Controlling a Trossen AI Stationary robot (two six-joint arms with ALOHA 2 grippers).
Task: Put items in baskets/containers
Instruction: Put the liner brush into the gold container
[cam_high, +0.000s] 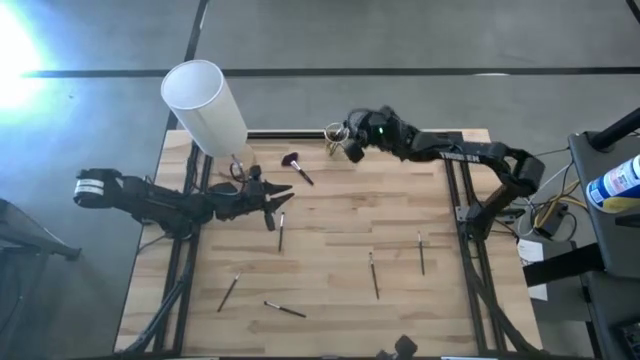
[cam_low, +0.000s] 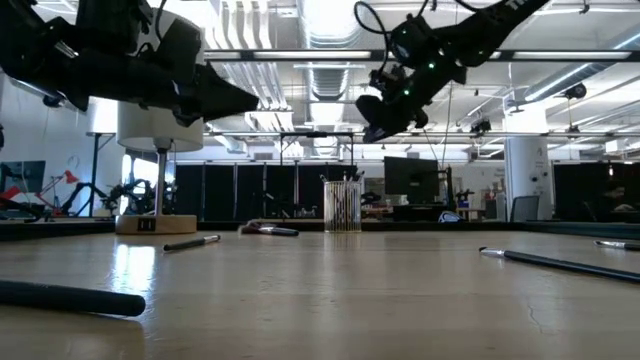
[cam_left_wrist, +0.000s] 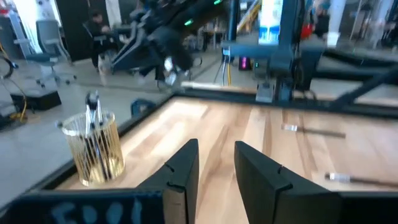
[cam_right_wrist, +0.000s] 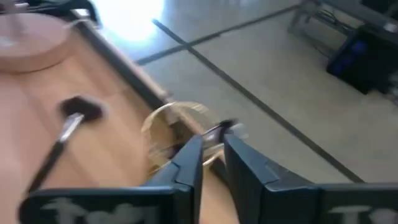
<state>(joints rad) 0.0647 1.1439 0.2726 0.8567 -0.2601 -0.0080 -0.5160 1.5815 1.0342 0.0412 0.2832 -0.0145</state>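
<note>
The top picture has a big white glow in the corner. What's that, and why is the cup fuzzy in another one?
High view: glare on the floor washes out that corner. Right wrist view: the glass cup is smeared by motion blur. Low view: both arms are dark silhouettes against ceiling lights.

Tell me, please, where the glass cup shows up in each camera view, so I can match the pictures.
High view: the glass cup sits at the table's far edge, beside the right gripper.
Low view: cup at centre, far across the table, below the right gripper.
Left wrist view: cup at left, holding brushes.
Right wrist view: cup at centre, just beyond the gripper.
Shared landmark: the bushy-headed brush lying near the cup.
</note>
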